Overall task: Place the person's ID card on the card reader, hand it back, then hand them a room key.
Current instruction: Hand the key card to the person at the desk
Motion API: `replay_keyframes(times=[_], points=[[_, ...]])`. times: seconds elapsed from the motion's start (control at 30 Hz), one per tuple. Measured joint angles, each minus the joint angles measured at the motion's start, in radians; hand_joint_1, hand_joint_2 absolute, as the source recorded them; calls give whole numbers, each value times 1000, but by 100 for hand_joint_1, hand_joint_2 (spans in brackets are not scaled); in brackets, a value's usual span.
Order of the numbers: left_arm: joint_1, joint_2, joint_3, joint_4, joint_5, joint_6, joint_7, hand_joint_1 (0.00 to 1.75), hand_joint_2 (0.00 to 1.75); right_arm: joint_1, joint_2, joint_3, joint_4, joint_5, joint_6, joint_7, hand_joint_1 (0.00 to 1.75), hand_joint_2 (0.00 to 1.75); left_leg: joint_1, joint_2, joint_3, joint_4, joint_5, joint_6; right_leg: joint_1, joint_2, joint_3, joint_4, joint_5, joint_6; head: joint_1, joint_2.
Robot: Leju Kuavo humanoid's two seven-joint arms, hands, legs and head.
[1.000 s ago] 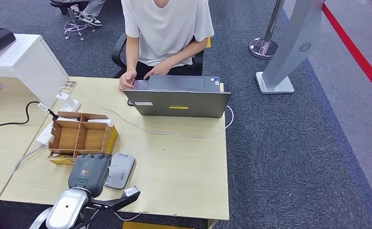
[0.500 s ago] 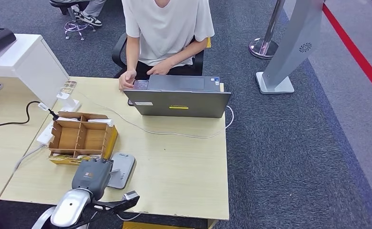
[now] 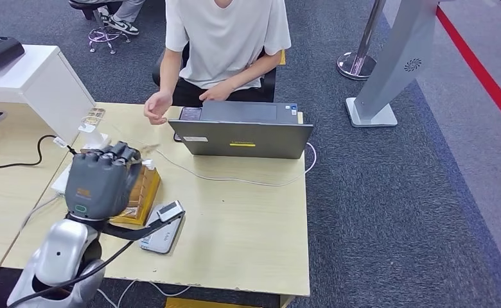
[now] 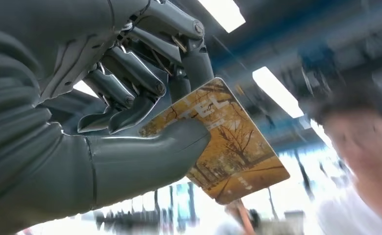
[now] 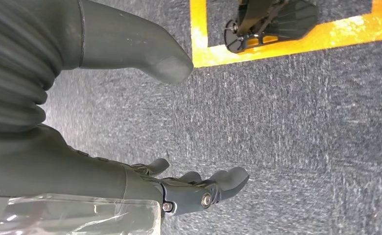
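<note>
My left hand (image 3: 100, 181) is raised above the desk, over the cardboard organiser (image 3: 144, 187). In the left wrist view it pinches a yellow card (image 4: 228, 152), printed with autumn trees, between the thumb (image 4: 145, 156) and the fingers. Most of the card sticks out past the hand toward the person. The grey card reader (image 3: 164, 234) lies flat on the desk just in front of the organiser. The person (image 3: 225, 38) sits behind the laptop with one hand (image 3: 157, 106) lifted above the desk toward my hand. My right hand (image 5: 199, 188) hangs over the carpet, fingers apart and holding nothing.
A grey laptop (image 3: 241, 131) stands at the far desk edge, its white cable (image 3: 235, 179) trailing across the wooden desk (image 3: 248, 237). A white cabinet (image 3: 36, 86) and power strip (image 3: 61, 179) sit at the left. A grey stand (image 3: 389, 70) rises on the carpet to the right.
My left hand has risen from beside the card reader to above the organiser, toward the person. The person's hand has lifted off the laptop's edge toward it.
</note>
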Motion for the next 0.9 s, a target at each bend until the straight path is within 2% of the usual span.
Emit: replay_keyframes(times=[0.13,0.23,0.37,0.47,0.6,0.77,0.9], points=[[-72,8,77,-34,-14,49,-43,175,175,0,0,5,3,15,7,3,0,175,0,0,1,0,0,0,0,0,0,0,0,0,-2,0],[-108,26,118,-29,-15,50,-38,175,175,0,0,10,4,24,15,4,0,175,1,0,1,0,0,-1,0,0,-1,0,0,0,-2,0],[-170,115,139,28,-15,39,76,175,175,0,0,17,5,29,21,11,0,175,1,1,1,-1,1,-2,0,0,-1,1,0,0,-3,0],[-191,164,138,64,-16,30,113,175,175,0,0,18,5,30,21,12,0,175,1,1,1,-1,1,-2,0,1,-1,1,0,-1,-4,0],[-225,214,137,124,-16,1,157,0,175,0,0,18,5,29,20,12,0,175,1,1,0,-1,1,-2,0,2,-2,1,0,0,-4,0],[-237,210,151,181,-16,-32,77,0,175,-1,0,18,5,26,18,12,0,175,1,2,0,0,1,-2,0,2,-1,1,0,0,-3,0],[-237,193,172,193,-16,-32,49,0,175,0,0,18,5,24,16,19,0,175,0,1,0,0,1,-2,0,2,-1,1,0,0,-3,0]])
